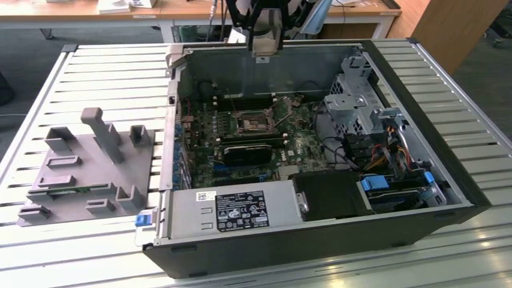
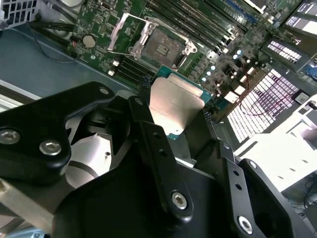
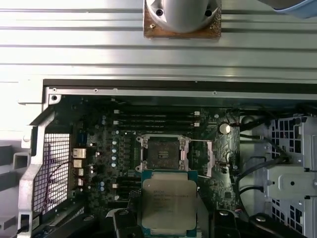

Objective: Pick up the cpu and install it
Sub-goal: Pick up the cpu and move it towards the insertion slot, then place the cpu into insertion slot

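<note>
The gripper point(image 2: 176, 101) is pinched on the cpu point(image 3: 168, 201). Its two fingers point(image 2: 144, 91) press opposite edges, so the metal top faces the wrist cameras and the underside stays untouched, which I take to be the reason for an edge grip. The chip is held flat and in the air, not yet seated. In the first wrist view it lies just short of the socket point(image 3: 163, 153) and square to it, which looks like alignment for lowering it straight in.

The socket is bare, and its metal latch frame point(image 2: 130, 30) is swung up and open, presumably to receive the chip. It sits on the board point(image 1: 300, 147) inside the case point(image 1: 320, 240), which lies on its side with the panel off, giving access from above.

Counted — one cpu, one socket, one case. At the exterior view's left, one grey fixture point(image 1: 88, 174) rests on the slatted table point(image 1: 96, 72), well apart from the chip; I can make out a thin green board in its long slot.
</note>
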Controlling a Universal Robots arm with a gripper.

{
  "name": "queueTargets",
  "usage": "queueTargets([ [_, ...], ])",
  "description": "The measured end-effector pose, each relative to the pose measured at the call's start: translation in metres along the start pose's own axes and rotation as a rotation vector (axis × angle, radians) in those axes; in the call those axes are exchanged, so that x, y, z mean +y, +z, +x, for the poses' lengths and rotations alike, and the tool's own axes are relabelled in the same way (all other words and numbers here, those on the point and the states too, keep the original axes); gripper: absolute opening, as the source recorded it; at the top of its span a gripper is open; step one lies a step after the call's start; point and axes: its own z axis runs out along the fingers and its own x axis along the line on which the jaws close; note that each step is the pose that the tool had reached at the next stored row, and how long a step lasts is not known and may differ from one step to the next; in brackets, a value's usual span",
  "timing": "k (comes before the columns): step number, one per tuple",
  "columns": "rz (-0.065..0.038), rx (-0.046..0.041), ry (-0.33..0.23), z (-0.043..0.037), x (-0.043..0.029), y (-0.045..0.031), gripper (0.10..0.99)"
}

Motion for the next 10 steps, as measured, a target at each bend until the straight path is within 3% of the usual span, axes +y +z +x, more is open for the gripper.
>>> queueTargets([
  [10, -0.001, -0.0019, 0.022, -0.0023, 0.0000, 0.0000, 0.533],
])
